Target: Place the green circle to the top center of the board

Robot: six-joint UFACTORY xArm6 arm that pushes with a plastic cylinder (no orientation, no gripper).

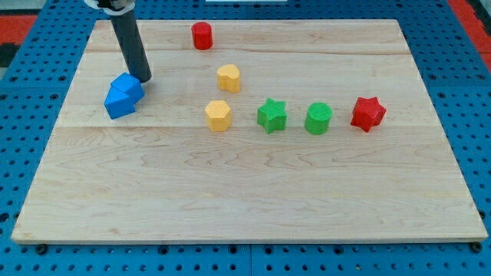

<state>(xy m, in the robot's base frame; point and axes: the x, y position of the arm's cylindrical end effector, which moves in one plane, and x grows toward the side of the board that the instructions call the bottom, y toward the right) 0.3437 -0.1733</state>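
Observation:
The green circle lies right of the board's middle, between a green star on its left and a red star on its right. My tip rests on the board at the view's upper left, touching the top right of two blue blocks that sit pressed together. The tip is far to the left of the green circle.
A red cylinder stands near the top edge, left of centre. A yellow heart and a yellow hexagon lie left of the green star. The wooden board sits on a blue pegboard.

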